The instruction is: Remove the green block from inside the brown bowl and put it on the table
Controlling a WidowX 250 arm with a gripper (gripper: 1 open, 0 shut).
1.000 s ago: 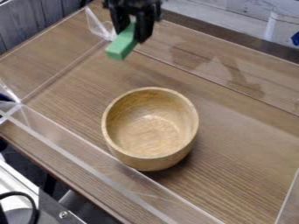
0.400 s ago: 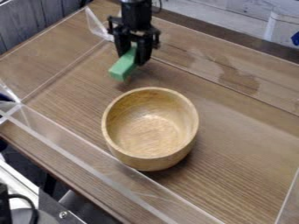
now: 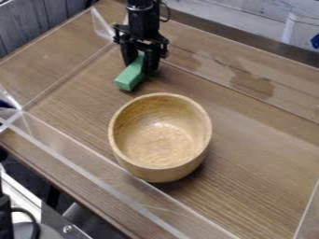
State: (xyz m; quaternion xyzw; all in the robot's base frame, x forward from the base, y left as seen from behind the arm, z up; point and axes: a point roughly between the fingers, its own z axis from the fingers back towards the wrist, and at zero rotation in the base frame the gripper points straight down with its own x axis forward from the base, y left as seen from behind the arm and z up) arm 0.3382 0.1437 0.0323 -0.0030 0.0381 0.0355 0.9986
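A round tan wooden bowl (image 3: pixel 159 137) sits nearest, empty, on the wood-grain counter (image 3: pixel 249 112). Just beyond its far-left rim, a small green block (image 3: pixel 129 77) is down at the counter surface, gripped at its upper end by the black gripper's (image 3: pixel 145 62) downward-pointing, part-open jaws.

Open table (image 3: pixel 256 140) right of bowl (image 3: pixel 159 136)

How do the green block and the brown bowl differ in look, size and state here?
The green block is a small, bright green, straight-edged bar; the brown bowl is round, light tan wood with visible grain and far wider. The block sits in the gripper beyond the bowl; the bowl stands free and empty. Both are down at the table.
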